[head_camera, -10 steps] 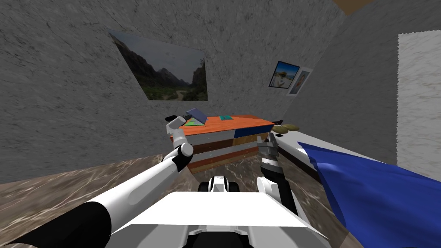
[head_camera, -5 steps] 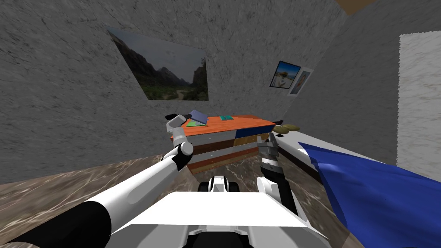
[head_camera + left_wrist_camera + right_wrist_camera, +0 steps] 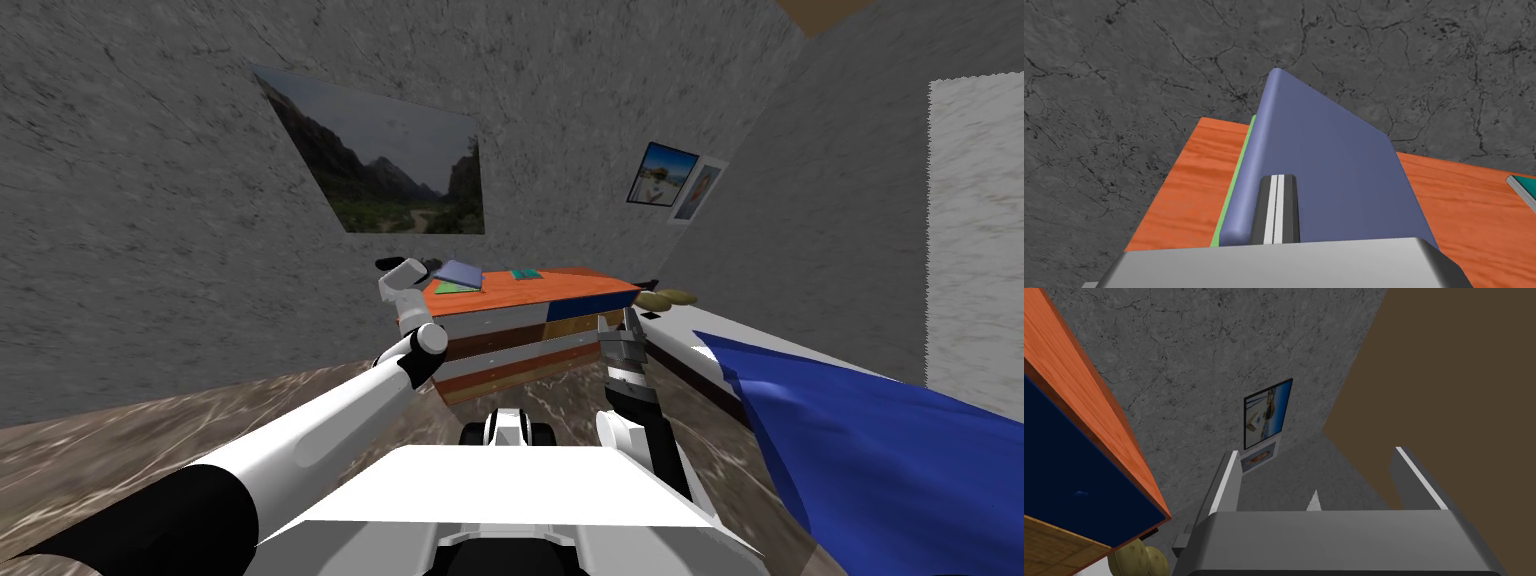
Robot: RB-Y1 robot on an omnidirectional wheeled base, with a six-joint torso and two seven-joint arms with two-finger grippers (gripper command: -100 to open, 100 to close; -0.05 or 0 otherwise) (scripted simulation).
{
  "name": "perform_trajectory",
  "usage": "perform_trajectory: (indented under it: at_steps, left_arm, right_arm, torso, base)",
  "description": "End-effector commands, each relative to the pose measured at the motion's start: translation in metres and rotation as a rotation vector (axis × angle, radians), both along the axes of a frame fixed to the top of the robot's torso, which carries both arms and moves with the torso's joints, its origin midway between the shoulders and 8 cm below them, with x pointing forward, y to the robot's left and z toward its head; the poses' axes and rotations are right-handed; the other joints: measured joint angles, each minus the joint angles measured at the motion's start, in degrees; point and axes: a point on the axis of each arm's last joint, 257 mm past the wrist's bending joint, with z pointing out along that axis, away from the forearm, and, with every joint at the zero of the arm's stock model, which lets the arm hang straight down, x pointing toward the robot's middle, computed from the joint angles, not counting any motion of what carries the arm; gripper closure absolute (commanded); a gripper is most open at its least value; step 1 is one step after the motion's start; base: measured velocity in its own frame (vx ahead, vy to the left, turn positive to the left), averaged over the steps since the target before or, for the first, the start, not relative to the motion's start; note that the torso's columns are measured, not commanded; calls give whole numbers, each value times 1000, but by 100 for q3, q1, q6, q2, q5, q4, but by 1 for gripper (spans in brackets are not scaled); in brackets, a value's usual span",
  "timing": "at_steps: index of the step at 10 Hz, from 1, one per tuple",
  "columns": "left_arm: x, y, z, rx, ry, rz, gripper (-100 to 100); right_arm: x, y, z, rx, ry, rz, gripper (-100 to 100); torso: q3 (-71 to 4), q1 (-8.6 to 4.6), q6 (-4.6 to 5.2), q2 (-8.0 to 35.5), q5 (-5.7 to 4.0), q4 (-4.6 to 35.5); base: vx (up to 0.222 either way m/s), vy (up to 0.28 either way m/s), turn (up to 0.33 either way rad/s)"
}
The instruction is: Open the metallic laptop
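Slippage is the danger: the left gripper (image 3: 1279,182), fingers pinched together on nothing, merely leans on the bluish laptop (image 3: 1334,170) lid at the left end of the orange dresser top (image 3: 560,285), just above head-view centre, so the lid could fall shut.

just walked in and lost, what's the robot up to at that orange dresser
The left gripper, fingers shut, is at the rounded edge of the bluish laptop lid, which stands partly raised off its green base on the orange-topped dresser. The right gripper hangs open beside the dresser's end, holding nothing.
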Motion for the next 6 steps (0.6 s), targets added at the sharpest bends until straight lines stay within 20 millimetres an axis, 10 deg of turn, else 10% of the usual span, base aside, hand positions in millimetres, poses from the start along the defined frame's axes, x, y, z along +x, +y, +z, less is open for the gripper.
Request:
perform_trajectory:
  at_steps: [1, 2, 3, 6]
  left_arm:
    - [-5, 2, 20, -2, 2, 0, -100]
    - [-3, 1, 15, 0, 0, 1, -100]
    - [-4, 1, 16, -1, 1, 0, 0]
    - [-4, 1, 15, -1, 1, 0, 0]
  right_arm:
    - [0, 0, 0, 0, 0, 0, 0]
    - [0, 0, 0, 0, 0, 0, 0]
    - [0, 0, 0, 0, 0, 0, 0]
    - [0, 0, 0, 0, 0, 0, 0]
  torso:
    - [2, 8, 0, 3, 2, 1]
    - [4, 11, -1, 6, 4, 3]
    - [5, 12, 0, 7, 4, 2]
    - [4, 5, 0, 5, 1, 2]
  base:
    - [11, -16, 3]
    - [5, -7, 2]
    - [0, 0, 0]
    - [0, 0, 0]
